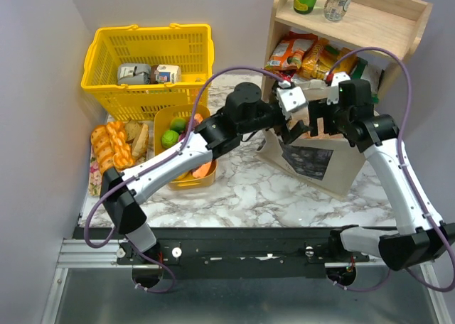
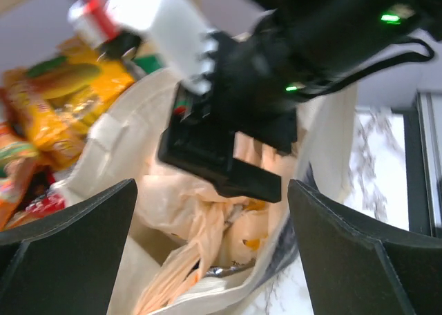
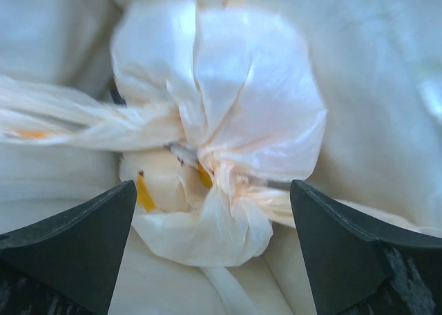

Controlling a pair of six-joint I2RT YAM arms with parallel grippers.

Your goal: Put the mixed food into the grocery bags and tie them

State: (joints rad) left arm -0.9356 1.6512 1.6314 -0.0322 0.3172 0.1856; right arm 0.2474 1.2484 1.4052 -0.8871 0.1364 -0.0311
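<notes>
**Both arms gathered at the mouth of the tote**

Top view: The canvas tote (image 1: 313,160) is seen standing on the marble worktop (image 1: 242,192) in front of a wooden shelf (image 1: 398,18), and both arms are reached over its mouth. The left gripper (image 1: 295,133) and the right gripper (image 1: 318,121) are held close together there. A few limes (image 1: 170,136) are seen in a yellow tub (image 1: 186,182) beside braided bread loaves (image 1: 112,148), in front of a yellow basket (image 1: 146,100).

Left wrist: The left fingers (image 2: 76,246) are spread wide, with nothing held. The tote's open mouth is framed between them, the peach plastic bag (image 2: 200,218) is lodged inside it, and the right gripper is hung just above.

Right wrist: The right fingers (image 3: 69,246) are likewise spread wide and empty. The peach plastic bag, bunched and twisted at its top, is seen between them against the tote's pale lining.
</notes>
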